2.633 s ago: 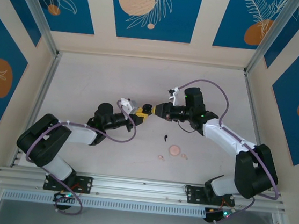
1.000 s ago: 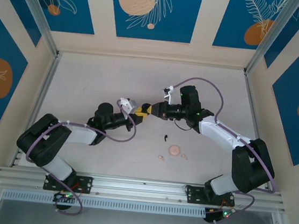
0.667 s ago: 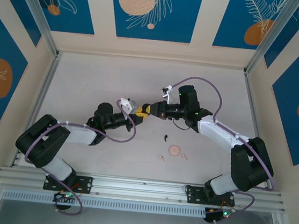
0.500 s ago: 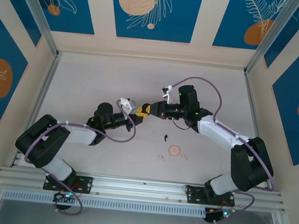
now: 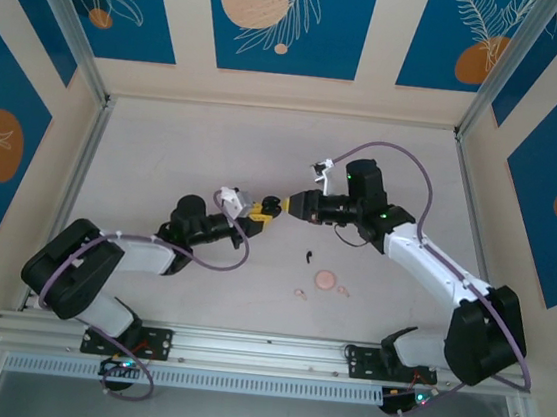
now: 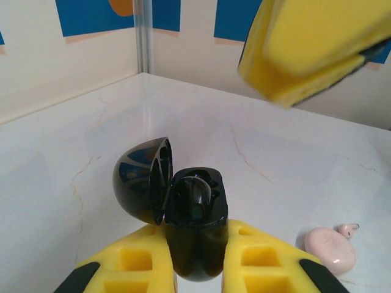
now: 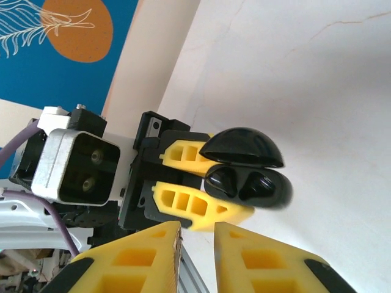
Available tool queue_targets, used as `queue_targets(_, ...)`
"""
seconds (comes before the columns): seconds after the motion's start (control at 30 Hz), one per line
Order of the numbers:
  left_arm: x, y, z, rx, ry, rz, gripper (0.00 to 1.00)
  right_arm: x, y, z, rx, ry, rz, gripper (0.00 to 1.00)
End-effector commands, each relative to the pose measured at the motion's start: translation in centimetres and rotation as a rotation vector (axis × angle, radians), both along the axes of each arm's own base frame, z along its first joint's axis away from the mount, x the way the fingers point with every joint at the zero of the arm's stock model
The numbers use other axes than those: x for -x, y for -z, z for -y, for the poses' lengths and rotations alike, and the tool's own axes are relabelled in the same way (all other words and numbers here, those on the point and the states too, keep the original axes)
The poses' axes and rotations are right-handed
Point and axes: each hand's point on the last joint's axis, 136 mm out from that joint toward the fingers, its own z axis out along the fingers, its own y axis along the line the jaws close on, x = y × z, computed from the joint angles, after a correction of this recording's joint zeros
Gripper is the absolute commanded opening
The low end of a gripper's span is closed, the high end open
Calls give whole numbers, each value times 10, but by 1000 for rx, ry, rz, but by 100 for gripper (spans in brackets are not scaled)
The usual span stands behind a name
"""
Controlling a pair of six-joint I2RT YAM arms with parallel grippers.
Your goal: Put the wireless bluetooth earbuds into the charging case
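Pink earbuds (image 5: 300, 294): two, loose on the tabletop (image 5: 184, 157), closest to the arm bases.
Pink case (image 5: 327, 279): lies between them, well apart from both hands.
Black earbud (image 5: 309, 256): loose, just beyond the pink case; not yet loaded.
Left hand (image 6: 195, 262): clamped on the black case (image 6: 195, 207), lid swung open.
Black case contents: at least one black earbud appears seated; whether the second socket is filled cannot be told.
Right hand (image 7: 197, 231): has drawn back from the black case since half a second ago; jaws a narrow gap apart, nothing between them.
Meaning: probably a finished drop-off; the loose black earbud is the likely next pick.
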Motion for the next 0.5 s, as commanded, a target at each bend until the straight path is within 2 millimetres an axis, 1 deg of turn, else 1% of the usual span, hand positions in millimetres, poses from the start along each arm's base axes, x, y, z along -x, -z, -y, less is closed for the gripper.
queue_targets(0.0,14,-5,-1,-4,34,50,7,12,7,21,106,20,-48,23)
queue_targets(0.2,28,7,-8,-54,42,45,7,30,29,57,307,59,-169,26)
queue_targets(0.37,39,16,-13,-103,40,36,7,47,52,88,477,94,-307,27)
queue_targets(0.47,42,20,-18,-126,24,29,7,58,65,100,564,98,-383,28)
